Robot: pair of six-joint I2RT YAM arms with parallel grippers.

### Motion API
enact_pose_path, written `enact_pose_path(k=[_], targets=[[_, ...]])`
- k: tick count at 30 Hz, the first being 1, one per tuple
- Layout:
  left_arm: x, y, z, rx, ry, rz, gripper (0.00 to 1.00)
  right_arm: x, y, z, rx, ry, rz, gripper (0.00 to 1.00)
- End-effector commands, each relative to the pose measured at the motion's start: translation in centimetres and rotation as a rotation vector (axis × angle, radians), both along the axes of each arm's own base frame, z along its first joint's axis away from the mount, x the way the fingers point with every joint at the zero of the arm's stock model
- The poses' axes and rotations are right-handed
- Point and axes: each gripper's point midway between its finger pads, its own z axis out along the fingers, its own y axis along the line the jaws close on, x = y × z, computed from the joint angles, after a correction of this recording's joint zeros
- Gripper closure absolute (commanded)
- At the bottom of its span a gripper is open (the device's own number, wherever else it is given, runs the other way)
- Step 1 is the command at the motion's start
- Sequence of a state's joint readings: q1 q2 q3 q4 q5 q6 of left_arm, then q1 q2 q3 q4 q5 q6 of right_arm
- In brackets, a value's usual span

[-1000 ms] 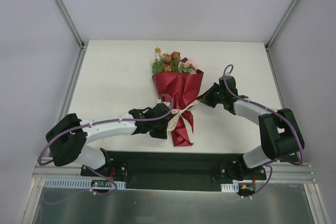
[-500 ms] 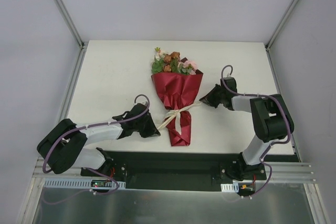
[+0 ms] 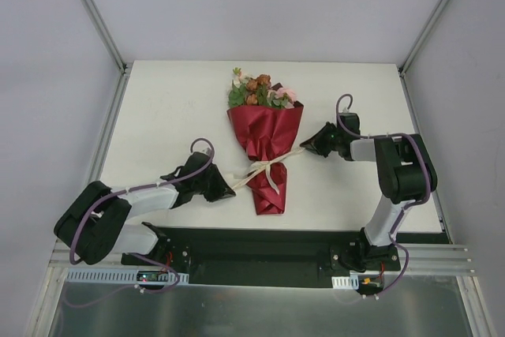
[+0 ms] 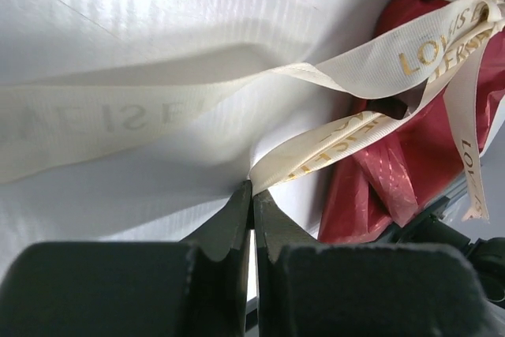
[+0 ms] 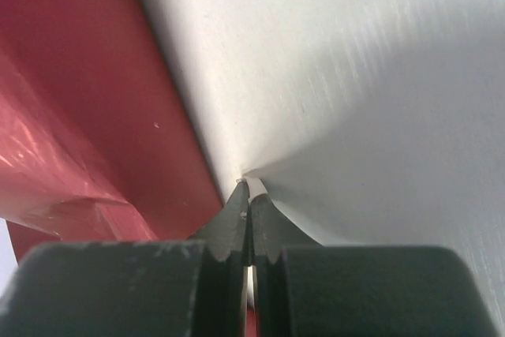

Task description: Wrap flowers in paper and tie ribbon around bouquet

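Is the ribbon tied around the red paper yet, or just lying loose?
Tied. The ribbon is knotted around the narrow part of the paper, its loops stretched out to both sides.

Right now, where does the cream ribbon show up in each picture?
Top external: ribbon knotted round the dark red paper, centre.
Left wrist: ribbon crosses the frame, knot upper right.
Right wrist: only a pale sliver between the fingers.
Shared landmark: that paper.
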State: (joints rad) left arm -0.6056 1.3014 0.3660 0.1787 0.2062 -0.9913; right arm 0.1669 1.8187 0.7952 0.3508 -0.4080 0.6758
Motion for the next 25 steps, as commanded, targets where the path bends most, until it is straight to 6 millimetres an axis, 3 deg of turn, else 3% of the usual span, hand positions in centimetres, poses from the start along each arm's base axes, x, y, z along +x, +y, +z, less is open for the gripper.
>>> enact_pose_path(k=[1, 2, 3, 4, 5, 6, 7, 8, 9, 10, 11, 12, 13, 15, 16, 18, 19, 21, 22, 24, 25], targets=[[-1.3, 3.4, -1.4, 0.126, 0.078, -0.038, 1.0, 4.8, -4.2, 2.1, -0.107, -0.095, -0.081, 1.0], [-1.3, 2.6, -0.1, 0.067, 0.081, -0.078, 1.0, 4.8, -4.2, 3.8, -0.119, -0.096, -0.05, 0.97], [-0.5, 2.6, 1.8, 0.034, 0.04, -0.079, 0.91, 3.0, -5.1, 3.5, -0.213, -0.034, 0.008, 0.63], [0.8, 2.2, 4.3, 0.015, -0.02, -0.085, 0.75, 3.8, -5.5, 6.6, -0.264, -0.077, 0.028, 0.5], [1.5, 2.4, 6.1, 0.015, -0.067, -0.076, 0.42, 3.3, -6.4, 9.4, -0.328, -0.111, 0.046, 0.4], [1.6, 2.9, 8.9, 0.016, -0.142, -0.068, 0.34, 0.8, -8.1, 9.6, -0.428, -0.007, 0.054, 0.28], [3.1, 2.8, 13.1, 0.005, -0.263, -0.073, 0.27, 0.3, -9.1, 11.5, -0.513, -0.037, 0.11, 0.25], [3.6, 3.0, 15.8, -0.001, -0.342, -0.071, 0.2, 0.9, -9.7, 15.3, -0.559, -0.098, 0.114, 0.24], [3.4, 3.5, 18.7, -0.005, -0.414, -0.075, 0.18, -1.5, -11.0, 17.4, -0.628, -0.058, 0.121, 0.23], [4.1, 3.4, 24.1, -0.021, -0.562, -0.107, 0.16, -2.4, -11.5, 19.4, -0.693, -0.088, 0.157, 0.21], [4.0, 3.3, 26.9, -0.028, -0.632, -0.131, 0.14, -2.8, -12.4, 22.9, -0.762, -0.153, 0.123, 0.21], [4.0, 3.0, 29.3, -0.041, -0.686, -0.167, 0.1, -5.0, -12.9, 25.9, -0.83, -0.204, 0.1, 0.19], [3.3, 2.6, 34.7, -0.077, -0.813, -0.226, 0.06, -6.0, -13.1, 27.9, -0.872, -0.264, 0.096, 0.18], [2.9, 1.8, 39.4, -0.124, -0.903, -0.282, 0.03, -8.1, -12.2, 32.7, -0.886, -0.406, 0.107, 0.04], [1.5, 1.6, 44.2, -0.18, -1.012, -0.322, 0.02, -9.8, -12.2, 35.5, -0.867, -0.492, 0.083, 0.04], [0.9, 1.5, 47.6, -0.21, -1.084, -0.339, 0.01, -12.1, -10.2, 39.3, -0.786, -0.645, 0.15, 0.04], [-0.4, 1.8, 51.0, -0.236, -1.17, -0.349, 0.01, -13.6, -10.0, 41.1, -0.752, -0.717, 0.148, 0.04], [-1.2, 1.9, 53.3, -0.258, -1.222, -0.361, 0.01, -15.8, -8.3, 44.1, -0.665, -0.86, 0.201, 0.04], [-2.4, 2.3, 55.4, -0.276, -1.277, -0.361, 0.01, -17.1, -8.5, 45.6, -0.644, -0.913, 0.178, 0.04], [-3.5, 2.4, 56.8, -0.299, -1.314, -0.383, 0.01, -18.7, -8.5, 47.7, -0.627, -0.975, 0.179, 0.04], [-4.4, 2.7, 57.9, -0.31, -1.349, -0.389, 0.01, -19.9, -8.7, 49.8, -0.621, -1.042, 0.159, 0.04]])
